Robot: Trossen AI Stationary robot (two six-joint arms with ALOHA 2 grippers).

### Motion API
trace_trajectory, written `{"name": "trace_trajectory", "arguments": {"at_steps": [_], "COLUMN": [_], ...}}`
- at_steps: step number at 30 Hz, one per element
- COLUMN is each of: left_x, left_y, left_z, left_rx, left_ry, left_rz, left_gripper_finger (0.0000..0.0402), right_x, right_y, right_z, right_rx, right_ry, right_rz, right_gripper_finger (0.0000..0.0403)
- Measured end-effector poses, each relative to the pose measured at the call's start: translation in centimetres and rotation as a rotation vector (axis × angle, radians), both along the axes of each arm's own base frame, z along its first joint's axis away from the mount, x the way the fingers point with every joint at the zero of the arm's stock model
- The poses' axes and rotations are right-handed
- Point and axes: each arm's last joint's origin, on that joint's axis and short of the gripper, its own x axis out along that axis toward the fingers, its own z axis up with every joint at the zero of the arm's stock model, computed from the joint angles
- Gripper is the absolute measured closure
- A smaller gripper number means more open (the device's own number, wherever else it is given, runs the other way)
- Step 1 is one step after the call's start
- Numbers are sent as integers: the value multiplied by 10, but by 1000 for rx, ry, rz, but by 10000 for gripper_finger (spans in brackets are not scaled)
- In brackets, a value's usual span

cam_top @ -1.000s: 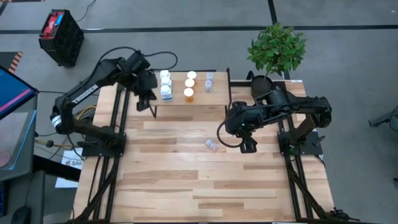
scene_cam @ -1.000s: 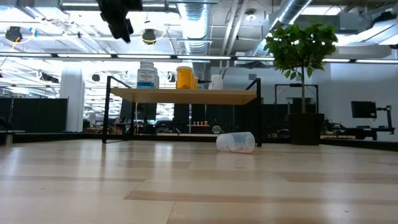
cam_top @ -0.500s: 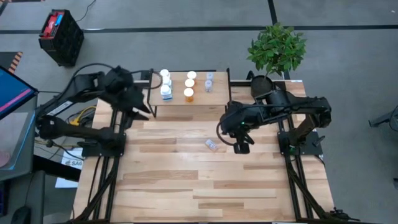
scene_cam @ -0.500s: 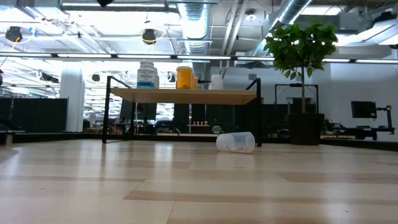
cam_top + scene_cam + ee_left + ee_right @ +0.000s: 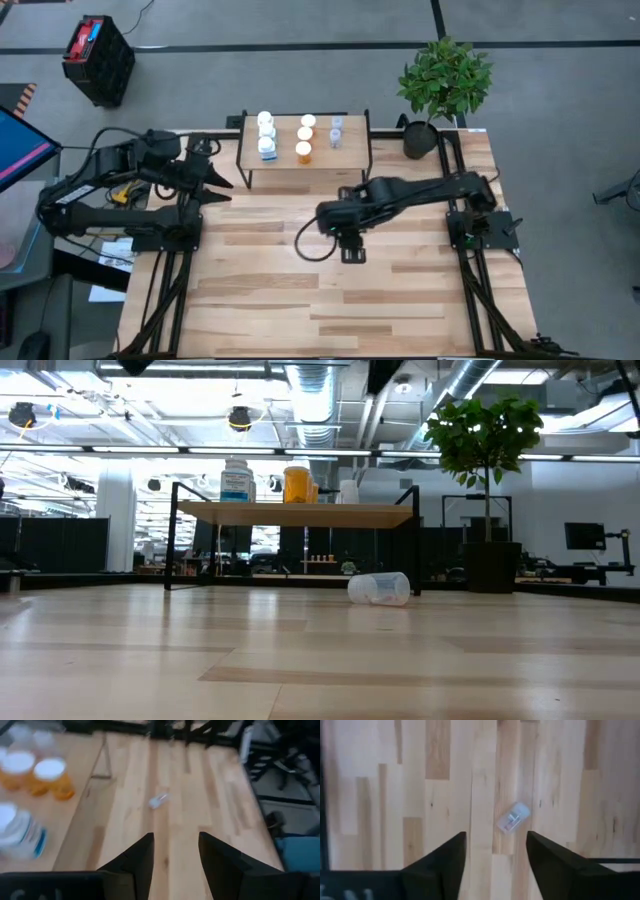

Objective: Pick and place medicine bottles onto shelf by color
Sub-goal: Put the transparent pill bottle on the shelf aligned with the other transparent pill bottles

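Where planks lie pale, plant behind.

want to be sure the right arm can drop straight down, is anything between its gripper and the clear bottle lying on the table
Nothing visible: the right gripper hangs open above the clear bottle, only bare tabletop around it.

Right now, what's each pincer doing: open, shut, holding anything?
Left pincer: open, empty, back by the table's left edge.
Right pincer: open, empty, above the fallen clear bottle.
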Motion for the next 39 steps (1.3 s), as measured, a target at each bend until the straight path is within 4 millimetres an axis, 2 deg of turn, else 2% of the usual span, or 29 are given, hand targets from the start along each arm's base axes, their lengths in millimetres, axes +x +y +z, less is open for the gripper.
{"name": "trace_trajectory", "arguments": {"at_steps": [4,7,11,18,22,25,30,39], "left_x": [-3,-2,0,6,7,7,8,8], "left_y": [0,1,1,3,4,4,4,4], "left_z": [-16,-23,-30,-46,-51,-50,-50,-50], "left_rx": [15,10,3,3,32,53,64,83], "left_ry": [16,9,24,59,70,66,65,63], "left_rz": [38,38,43,48,41,27,16,1], "left_gripper_finger": [260,260,260,260,260,260,260,260], "right_x": [18,25,25,44,62,69,76,79], "right_y": [-1,-7,-16,-30,-39,-43,-46,-48], "right_z": [-30,-50,-67,-84,-105,-126,-155,-172], "right_rx": [-16,-23,-61,-68,-83,-86,-90,-91], "right_ry": [96,191,331,277,224,276,344,378], "right_rz": [-25,-94,-153,-170,-252,-304,-363,-448], "right_gripper_finger": [152,149,155,163,163,163,163,163]}}
